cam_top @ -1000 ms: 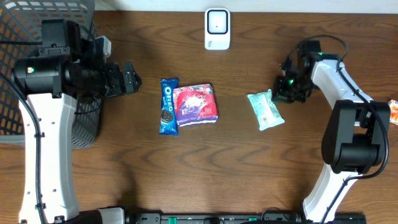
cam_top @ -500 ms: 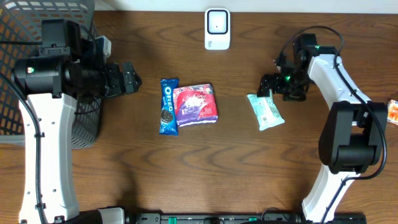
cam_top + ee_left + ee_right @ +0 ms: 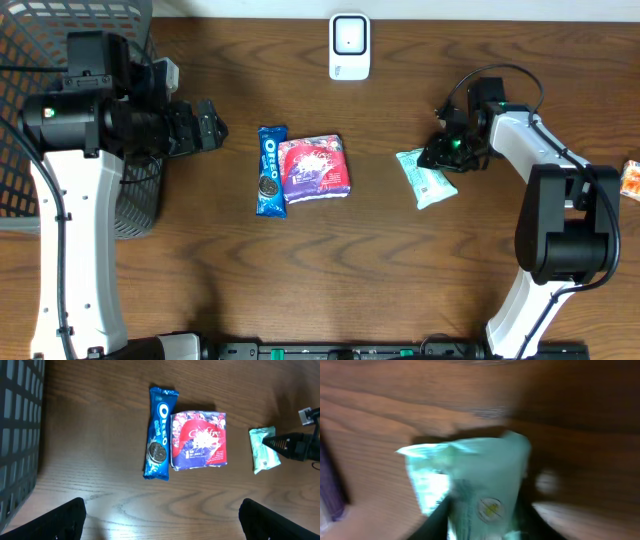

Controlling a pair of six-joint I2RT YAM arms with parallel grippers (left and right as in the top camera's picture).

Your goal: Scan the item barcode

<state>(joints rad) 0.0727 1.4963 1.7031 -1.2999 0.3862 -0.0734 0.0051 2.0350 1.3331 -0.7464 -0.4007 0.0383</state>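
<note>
Brown wood table (image 3: pixel 400 290). Far left sits a wire basket (image 3: pixel 25 40), with the left arm over its right side. Left gripper (image 3: pixel 208 124) hangs just right of the basket, above bare table. Its jaws are spread wide and hold nothing. In its wrist view the fingers (image 3: pixel 65 517) sit at the two bottom corners, well apart.

Centre: blue Oreo pack (image 3: pixel 270 170) lies flat, long axis near-to-far. The red pack (image 3: pixel 316 168) touches its right edge and is also flat. White scanner (image 3: pixel 349 46) stands at the far edge, slightly right of those two and apart from everything.

Right of centre: green pack (image 3: pixel 430 180), the task item, lies on the table, well apart from the red pack and nearer than the scanner. Right gripper (image 3: pixel 440 153) is down at its far right corner. In the right wrist view, which is blurred, the green pack fills the gap between the two dark fingers (image 3: pixel 437 520). The jaws look pinched onto the pack. The left wrist view shows the same thing, a narrow tip on the pack's far end.

Right edge: small orange item (image 3: pixel 632 178), partly cut off.
</note>
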